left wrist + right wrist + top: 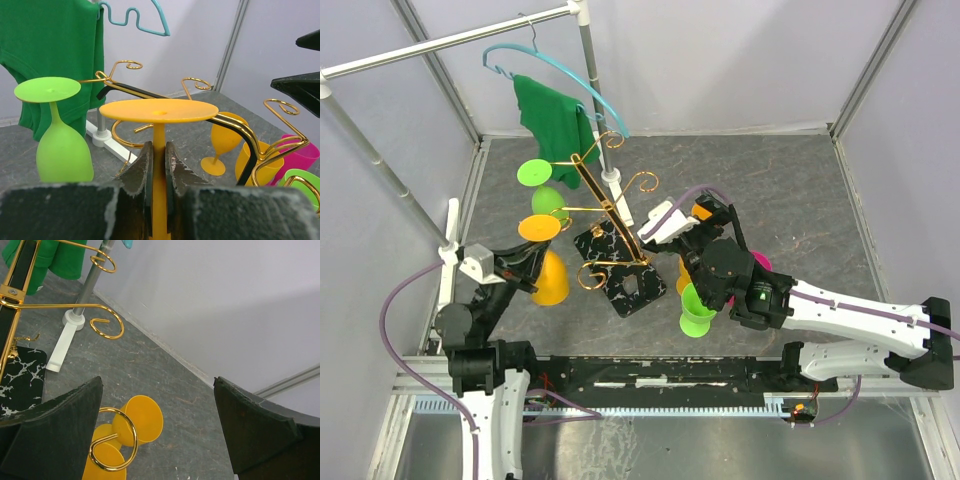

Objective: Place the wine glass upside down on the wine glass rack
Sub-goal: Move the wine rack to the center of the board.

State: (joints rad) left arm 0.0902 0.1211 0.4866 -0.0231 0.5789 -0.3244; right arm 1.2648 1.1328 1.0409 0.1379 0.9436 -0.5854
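Left gripper (159, 152) pinches inverted wine glass (159, 111) — at its stem.

A white clothes rail (450, 40) stands at the far left of the dark grey, stone-veined tabletop (790, 190). Plain pale lilac wall panels (720, 60) rise behind it and to both sides, joined by grey metal corner posts (865, 65). From the rail hangs a teal hanger (565, 68) carrying a green garment (555, 115). The light is soft and even.
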